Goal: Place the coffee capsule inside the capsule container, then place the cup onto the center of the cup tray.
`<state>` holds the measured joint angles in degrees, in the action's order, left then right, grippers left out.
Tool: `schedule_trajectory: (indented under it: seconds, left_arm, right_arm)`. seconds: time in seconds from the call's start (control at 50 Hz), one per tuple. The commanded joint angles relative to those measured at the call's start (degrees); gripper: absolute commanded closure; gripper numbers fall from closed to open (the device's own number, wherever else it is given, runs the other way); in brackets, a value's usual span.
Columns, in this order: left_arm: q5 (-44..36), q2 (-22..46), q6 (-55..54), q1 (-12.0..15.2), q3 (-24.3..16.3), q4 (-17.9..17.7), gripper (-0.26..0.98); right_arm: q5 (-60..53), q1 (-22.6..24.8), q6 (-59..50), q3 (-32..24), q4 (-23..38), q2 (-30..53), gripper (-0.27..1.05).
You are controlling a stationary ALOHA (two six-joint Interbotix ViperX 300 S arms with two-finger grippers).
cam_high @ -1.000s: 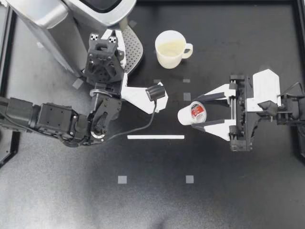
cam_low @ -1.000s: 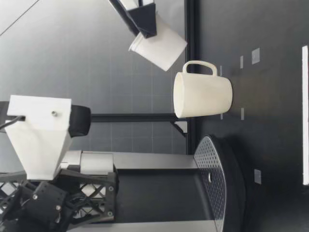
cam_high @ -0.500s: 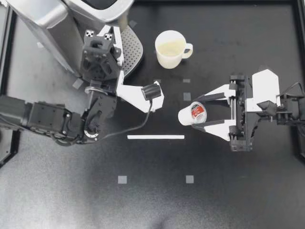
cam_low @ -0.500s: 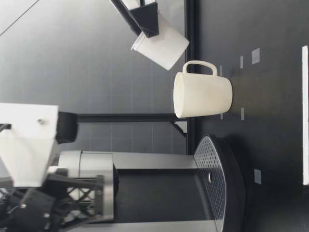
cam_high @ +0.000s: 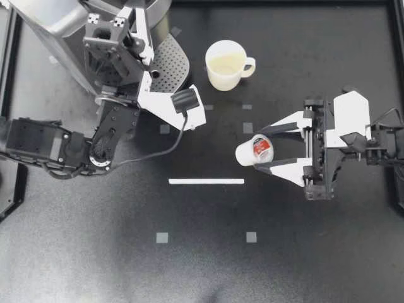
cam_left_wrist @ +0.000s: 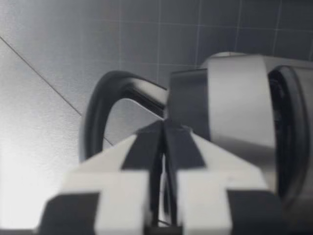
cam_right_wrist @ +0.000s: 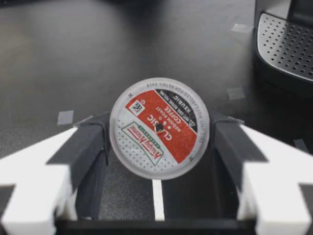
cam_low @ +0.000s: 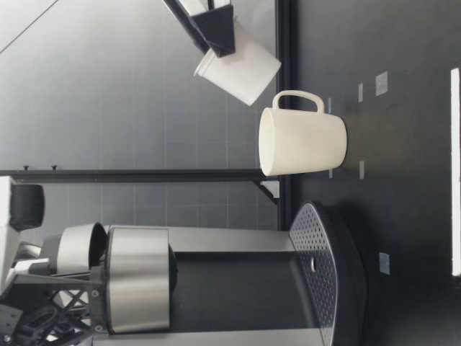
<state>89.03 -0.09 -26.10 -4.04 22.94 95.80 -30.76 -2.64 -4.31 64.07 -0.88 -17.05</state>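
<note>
Silver coffee machine (cam_high: 57, 31) on bench (cam_high: 202, 265); left gripper (cam_high: 106, 22) at its top, fingers pressed together. Perforated cup tray (cam_high: 169, 63) at base. White cup (cam_high: 226, 63) upright on bench beside tray. Coffee capsule (cam_high: 255, 150) off bench, pinched in right gripper (cam_high: 265, 149).

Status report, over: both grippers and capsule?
Left gripper shut, at machine handle. Right gripper shut on capsule, above table. Cup beside tray. No obstacle seen.

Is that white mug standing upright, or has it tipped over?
Upright. From above, the mug shows its round open mouth facing up, and from table height its base sits flat on the table.
</note>
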Motion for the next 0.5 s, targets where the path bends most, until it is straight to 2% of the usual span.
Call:
schedule_trajectory:
  seconds: [0.0, 0.14, 0.48]
  left_arm:
    - [0.4, -3.0, -0.2, 3.4, -0.4, 0.9, 0.67]
    - [0.5, -4.4, -0.2, 3.4, -0.2, 3.1, 0.67]
    - [0.5, -7.6, -1.0, 4.0, 0.8, 3.7, 0.67]
  right_arm:
    - [-0.3, -0.1, -0.1, -1.3, 0.1, -1.1, 0.23]
    - [-0.3, -0.3, -0.1, -1.3, 0.1, -1.2, 0.23]
    - [-0.1, -0.3, 0.0, -1.8, 0.1, -1.3, 0.23]
